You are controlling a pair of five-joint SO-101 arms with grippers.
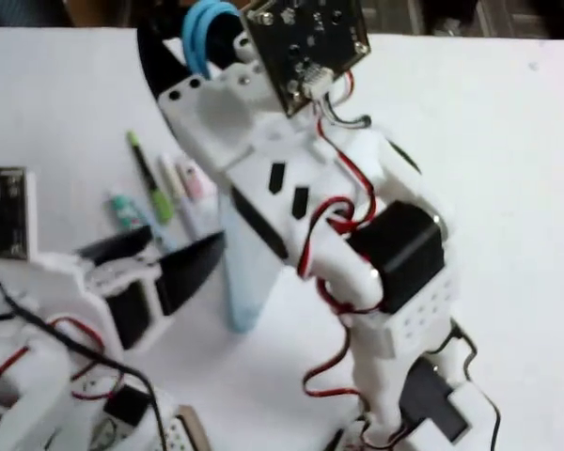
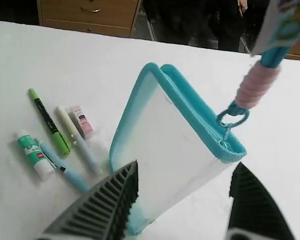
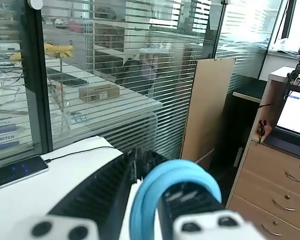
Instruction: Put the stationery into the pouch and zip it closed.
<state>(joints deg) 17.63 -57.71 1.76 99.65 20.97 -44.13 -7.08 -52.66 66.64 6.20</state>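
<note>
Translucent blue-edged pouch (image 2: pixel 175 145) mid-frame, between spread ribbed fingers of left gripper (image 2: pixel 186 172), right gripper (image 3: pixel 160 170) clamped on smooth blue loop (image 3: pixel 175 167)

Pouch tipped up on the tabletop, stationery loose beside it.
The clear pouch (image 2: pixel 175 150) with light-blue trim stands tilted, its raised corner hanging from a pink-and-blue strap (image 2: pixel 257 80) at the zip pull. Just beside it lie a green marker (image 2: pixel 49 121), pale pen (image 2: pixel 80 140), pink eraser (image 2: pixel 82 121), light-blue pen (image 2: pixel 65 172) and green-and-white glue stick (image 2: pixel 34 154), all outside it.

White table (image 2: pixel 90 55) carries pens (image 2: pixel 49 121), glue stick (image 2: pixel 32 155), eraser (image 2: pixel 83 121).
</note>
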